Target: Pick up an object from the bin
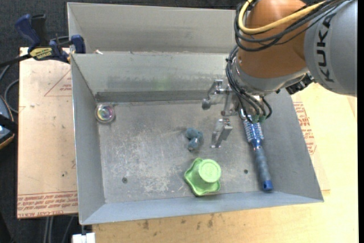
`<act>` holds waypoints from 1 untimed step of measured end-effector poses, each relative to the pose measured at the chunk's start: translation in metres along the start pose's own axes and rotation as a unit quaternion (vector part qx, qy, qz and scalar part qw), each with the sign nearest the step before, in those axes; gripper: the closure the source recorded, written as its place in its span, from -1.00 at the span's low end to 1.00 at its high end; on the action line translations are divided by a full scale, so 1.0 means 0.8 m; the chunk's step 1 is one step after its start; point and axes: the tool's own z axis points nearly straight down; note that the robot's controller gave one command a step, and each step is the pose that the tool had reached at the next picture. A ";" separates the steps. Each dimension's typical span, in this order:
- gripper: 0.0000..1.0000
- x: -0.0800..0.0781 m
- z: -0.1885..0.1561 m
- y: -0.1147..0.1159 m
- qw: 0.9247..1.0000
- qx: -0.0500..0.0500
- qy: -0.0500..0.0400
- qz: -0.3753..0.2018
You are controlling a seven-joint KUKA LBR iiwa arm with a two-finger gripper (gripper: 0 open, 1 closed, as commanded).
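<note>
Grey-blue lump (193, 139) sits just beside the gripper (216, 119), whose fingers hang apart and empty, probably spread ready to straddle it; blue-handled brush (259, 157) nearby.

We see soft, even light falling from above into the grey bin (142, 162). Its far wall (153, 28) shows a pale sheen, the orange cover (273, 31) a broad dull highlight, the small shiny ball (105, 114) at left glints, and shadows are faint.
</note>
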 end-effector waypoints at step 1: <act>-1.00 -0.034 0.165 -0.040 0.999 0.000 0.000 -0.054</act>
